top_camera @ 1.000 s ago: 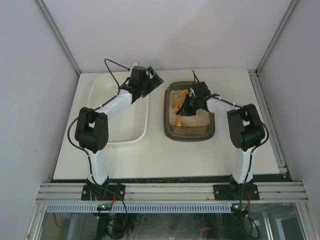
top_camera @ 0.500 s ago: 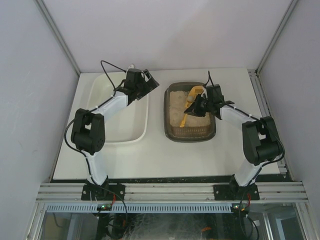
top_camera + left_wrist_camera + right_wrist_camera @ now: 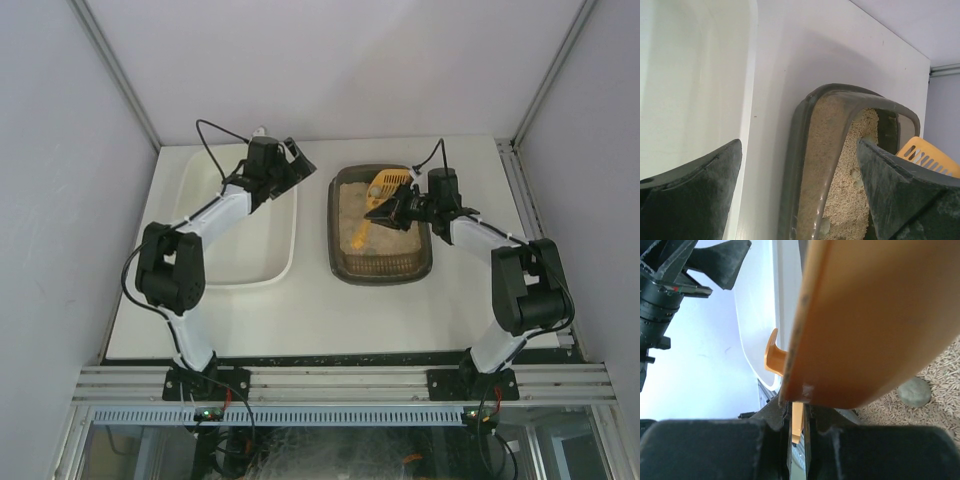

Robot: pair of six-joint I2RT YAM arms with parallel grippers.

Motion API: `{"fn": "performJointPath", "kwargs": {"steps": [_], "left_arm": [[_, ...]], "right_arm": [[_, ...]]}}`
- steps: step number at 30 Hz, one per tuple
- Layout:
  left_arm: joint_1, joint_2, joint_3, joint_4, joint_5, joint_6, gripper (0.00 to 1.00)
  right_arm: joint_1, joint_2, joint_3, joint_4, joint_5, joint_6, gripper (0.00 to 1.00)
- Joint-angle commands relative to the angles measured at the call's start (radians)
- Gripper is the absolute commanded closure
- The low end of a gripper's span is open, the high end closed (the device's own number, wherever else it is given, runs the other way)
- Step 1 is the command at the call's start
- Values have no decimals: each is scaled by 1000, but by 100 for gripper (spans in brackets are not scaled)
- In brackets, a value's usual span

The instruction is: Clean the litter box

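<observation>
The litter box [image 3: 335,240] is a dark tray of beige litter [image 3: 385,240], right of centre on the table. My right gripper [image 3: 403,209] is shut on an orange slotted scoop [image 3: 386,183], which hangs over the box's far half. In the right wrist view the scoop [image 3: 875,315] fills the frame above the shut jaws [image 3: 797,415]. A grey-green clump [image 3: 914,391] lies on the litter beneath it. My left gripper [image 3: 291,165] stands open over the gap between the white tub and the box. In its own view, the left gripper [image 3: 799,145] has the box rim [image 3: 800,165] beneath it.
A larger white tub [image 3: 250,250] sits left of the litter box, a narrow strip of table between them. Small clumps [image 3: 856,175] dot the litter near the box's left wall. Grey walls close in the table at the back and sides.
My right arm has risen, lifting the scoop higher over the box's far half. My left gripper has shifted slightly left and stays open.
</observation>
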Motion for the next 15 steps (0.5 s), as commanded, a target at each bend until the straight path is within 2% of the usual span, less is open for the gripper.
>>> {"fn": "performJointPath", "kwargs": {"steps": [1,5,8,11,15], "left_arm": [[5,-92,-26,13,20,36,1],[3,-148,-59,-11,27,73,1],[2,-193,-83,-41,22,122,1],[1,-243,-108,-82,-4,188,1],[2,-334,-184,-89,-29,258,1]], "right_arm": [[-2,-68,-50,124,-87,63,100],[-3,-158,-177,201,-139,76,100],[-15,-230,-291,345,-195,104,100],[-56,-269,-419,651,-260,233,100],[-112,-220,-529,1017,-308,470,100]]}}
